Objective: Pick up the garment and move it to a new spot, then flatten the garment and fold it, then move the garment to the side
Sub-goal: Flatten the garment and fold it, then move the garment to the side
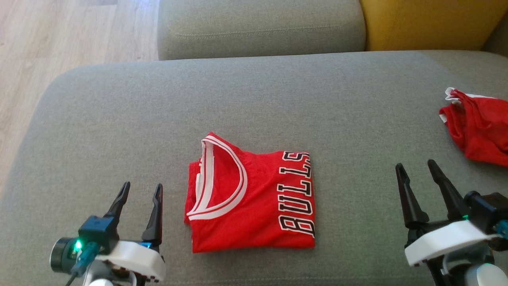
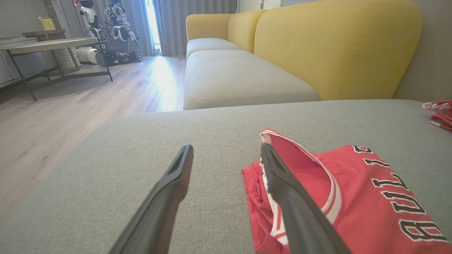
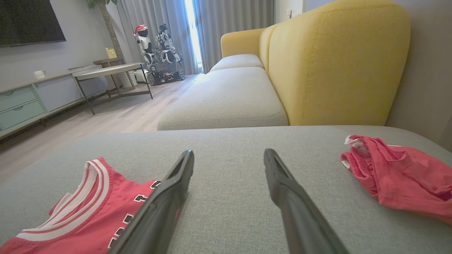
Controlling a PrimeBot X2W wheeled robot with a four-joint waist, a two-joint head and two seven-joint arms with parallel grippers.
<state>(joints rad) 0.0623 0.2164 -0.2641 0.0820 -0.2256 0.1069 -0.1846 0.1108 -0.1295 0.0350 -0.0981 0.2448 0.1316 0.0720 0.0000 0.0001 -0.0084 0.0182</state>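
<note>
Red mesh, folded into a near-square packet, is how the jersey (image 1: 254, 194) lies in the head view, at the near middle of the grey cushion (image 1: 119, 119). Its white-trimmed collar faces the robot's left and the black lettering runs along its right edge. The left gripper (image 1: 143, 185) sits just beside the collar edge with its jaws spread and nothing between them. The right gripper (image 1: 414, 163), also spread and empty, stands well apart from the lettered edge. A second, crumpled red garment (image 1: 476, 131) lies beyond it to the right. In the left wrist view the left gripper (image 2: 226, 148) points past the packet: the jersey (image 2: 353, 197) lies off to the right of the jaws, and the right-hand finger crosses the collar in the picture, though contact cannot be told. In the right wrist view the right gripper (image 3: 229, 153) aims at bare cushion, with the jersey (image 3: 88, 211) low to its left and the crumpled garment (image 3: 395, 180) to its right. The fold looks done, so only the shift aside seems left, and the left arm is the nearer one for it.
</note>
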